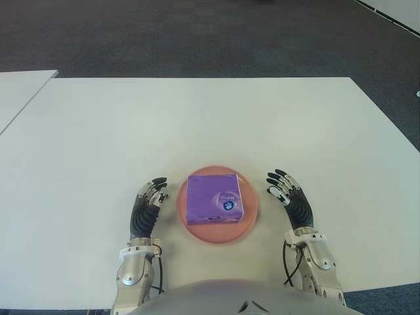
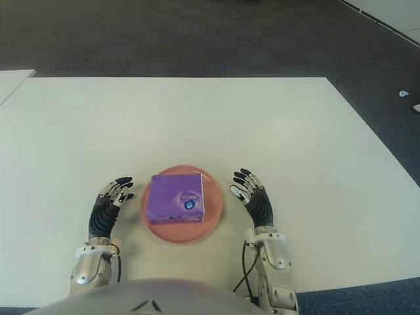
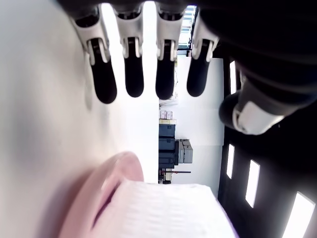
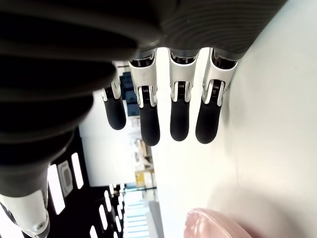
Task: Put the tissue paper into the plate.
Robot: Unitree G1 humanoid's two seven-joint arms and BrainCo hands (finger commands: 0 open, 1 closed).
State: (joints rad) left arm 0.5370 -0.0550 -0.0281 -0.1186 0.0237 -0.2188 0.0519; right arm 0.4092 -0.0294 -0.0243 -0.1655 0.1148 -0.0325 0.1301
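**Tissue pack sits in the plate, both hands empty beside it**

A purple pack of tissue paper (image 1: 214, 199) lies flat inside the pink plate (image 1: 248, 222), near the front edge of the white table (image 1: 197, 118). The pack covers most of the plate's middle, leaving a ring of pink rim showing around it. Nothing else is in the plate.

The left hand (image 1: 147, 207) shows just to the left of the plate, its fingers (image 3: 133, 74) partly curled and holding nothing. The right hand (image 1: 291, 200) shows just to the right of the plate, fingers (image 4: 179, 116) likewise partly curled and empty. Neither hand touches the pack. Dark carpet (image 1: 197, 33) lies beyond the table's far edge.
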